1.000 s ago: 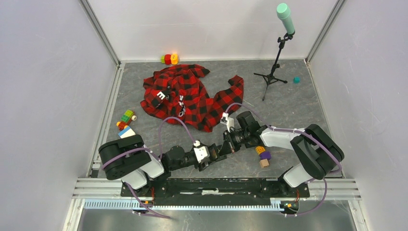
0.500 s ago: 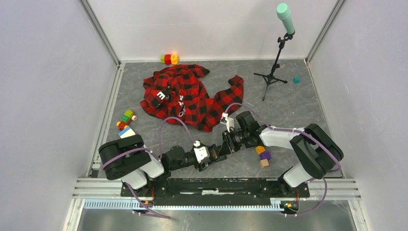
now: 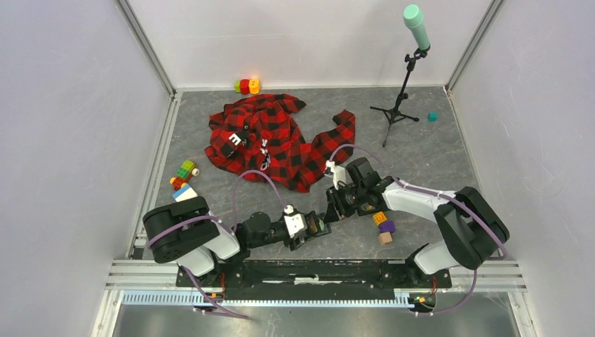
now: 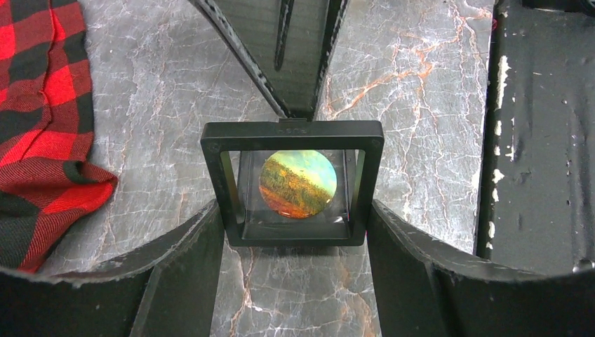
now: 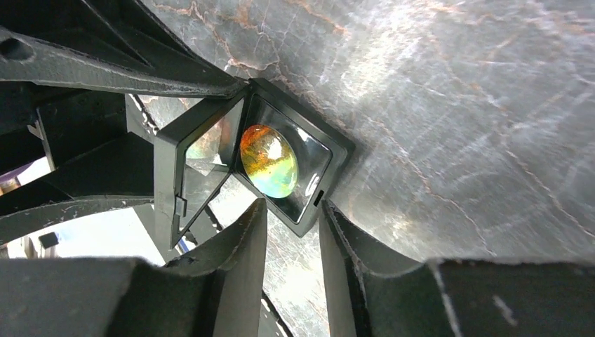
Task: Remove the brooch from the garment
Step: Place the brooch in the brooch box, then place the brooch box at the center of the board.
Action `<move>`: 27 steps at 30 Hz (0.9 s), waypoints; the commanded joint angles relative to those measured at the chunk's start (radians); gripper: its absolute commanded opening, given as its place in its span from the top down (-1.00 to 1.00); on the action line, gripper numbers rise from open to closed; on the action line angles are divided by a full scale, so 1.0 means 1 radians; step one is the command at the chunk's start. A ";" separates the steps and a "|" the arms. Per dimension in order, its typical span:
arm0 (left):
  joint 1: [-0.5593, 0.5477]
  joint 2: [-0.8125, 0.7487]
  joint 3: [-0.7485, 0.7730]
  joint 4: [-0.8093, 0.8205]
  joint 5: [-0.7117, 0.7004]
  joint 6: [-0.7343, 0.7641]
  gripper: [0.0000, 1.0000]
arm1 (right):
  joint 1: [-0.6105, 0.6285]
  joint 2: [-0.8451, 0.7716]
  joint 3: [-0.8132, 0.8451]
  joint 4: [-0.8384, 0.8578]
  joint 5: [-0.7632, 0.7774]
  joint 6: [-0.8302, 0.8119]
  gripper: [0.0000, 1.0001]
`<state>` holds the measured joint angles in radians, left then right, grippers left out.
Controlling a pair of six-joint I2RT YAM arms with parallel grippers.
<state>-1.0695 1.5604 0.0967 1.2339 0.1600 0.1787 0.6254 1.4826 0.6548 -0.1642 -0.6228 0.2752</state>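
Observation:
The brooch (image 4: 297, 184), a round orange, green and blue disc, sits inside a black square frame case (image 4: 291, 133). My left gripper (image 4: 295, 210) is shut on the case, one finger against each side, low over the grey floor. The right wrist view shows the brooch (image 5: 269, 161) in the case (image 5: 323, 151) with its lid swung ajar. My right gripper (image 5: 292, 207) stands open, the case's corner between its fingertips. From above, left gripper (image 3: 319, 226) and right gripper (image 3: 333, 210) meet tip to tip. The red-and-black garment (image 3: 273, 140) lies crumpled behind them, and its edge (image 4: 42, 140) shows at the left.
Toy blocks (image 3: 384, 226) lie at the left (image 3: 184, 179), beside the right arm and by the back wall (image 3: 247, 86). A microphone stand (image 3: 400, 105) and a small teal piece (image 3: 433, 116) are at the back right. The black base rail (image 4: 540, 140) runs along the near edge.
My right gripper's jaws have opened from shut, and that arm has shifted slightly. The left gripper still holds the case in the same place.

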 commanded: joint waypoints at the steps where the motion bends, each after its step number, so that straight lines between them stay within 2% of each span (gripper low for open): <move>1: -0.006 -0.029 0.044 -0.061 -0.010 0.050 -0.17 | -0.052 -0.084 0.007 -0.025 0.037 -0.036 0.21; 5: -0.006 -0.057 0.081 -0.177 -0.015 0.045 -0.17 | -0.103 -0.141 -0.017 -0.028 0.037 -0.045 0.21; 12: -0.006 -0.160 0.207 -0.573 -0.035 0.034 -0.19 | -0.162 -0.239 -0.041 -0.042 0.098 -0.043 0.19; 15: -0.007 -0.178 0.299 -0.792 -0.061 0.013 -0.20 | -0.193 -0.295 -0.056 -0.044 0.133 -0.039 0.20; 19: -0.007 -0.141 0.446 -1.026 -0.080 0.003 -0.17 | -0.235 -0.362 -0.071 -0.053 0.157 -0.039 0.20; 27: -0.006 -0.005 0.626 -1.226 -0.119 -0.013 -0.20 | -0.315 -0.441 -0.075 -0.092 0.261 -0.025 0.25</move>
<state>-1.0695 1.4906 0.6380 0.1631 0.0689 0.1825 0.3428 1.0992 0.5846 -0.2504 -0.4461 0.2474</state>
